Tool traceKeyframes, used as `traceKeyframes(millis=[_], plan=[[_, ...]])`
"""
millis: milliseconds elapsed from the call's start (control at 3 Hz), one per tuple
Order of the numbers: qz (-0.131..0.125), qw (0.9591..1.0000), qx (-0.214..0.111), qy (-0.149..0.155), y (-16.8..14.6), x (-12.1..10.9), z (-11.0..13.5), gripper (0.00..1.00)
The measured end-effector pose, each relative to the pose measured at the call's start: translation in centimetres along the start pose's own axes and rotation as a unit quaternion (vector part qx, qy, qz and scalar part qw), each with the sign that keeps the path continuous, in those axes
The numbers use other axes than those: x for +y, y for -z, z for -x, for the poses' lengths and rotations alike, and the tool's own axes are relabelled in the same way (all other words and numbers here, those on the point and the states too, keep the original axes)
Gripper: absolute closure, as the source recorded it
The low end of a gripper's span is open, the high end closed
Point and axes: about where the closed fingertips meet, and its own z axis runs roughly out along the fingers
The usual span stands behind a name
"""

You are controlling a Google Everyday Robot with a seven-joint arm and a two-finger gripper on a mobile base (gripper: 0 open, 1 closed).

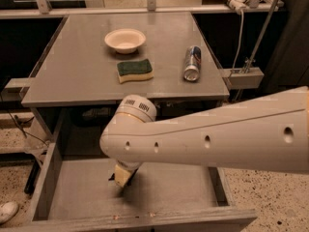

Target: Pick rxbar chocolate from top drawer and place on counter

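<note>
The top drawer (164, 190) is pulled open below the counter (77, 76), and its grey bottom shows. My gripper (121, 176) reaches down into the drawer left of its middle, just above the floor, mostly hidden by my white arm (207, 139). A small dark edge shows at the gripper's left side. I cannot tell whether it is the rxbar chocolate, which is otherwise hidden.
On the counter are a white bowl (125, 39), a green-and-yellow sponge (134, 70) and a can lying on its side (192, 63). The drawer's left wall (46, 178) and front edge (145, 221) bound the gripper. A metal stand (246, 74) is at right.
</note>
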Motion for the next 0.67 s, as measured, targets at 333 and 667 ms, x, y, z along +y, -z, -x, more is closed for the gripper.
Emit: traceKeyframes(millis=[333, 667], plan=[[-0.021, 0.9996, 0.013, -0.017, 3.6, -2.9, 0.7, 1.0], [-0.026, 0.9994, 0.003, -0.02, 6.8, -4.9, 1.8, 1.0]])
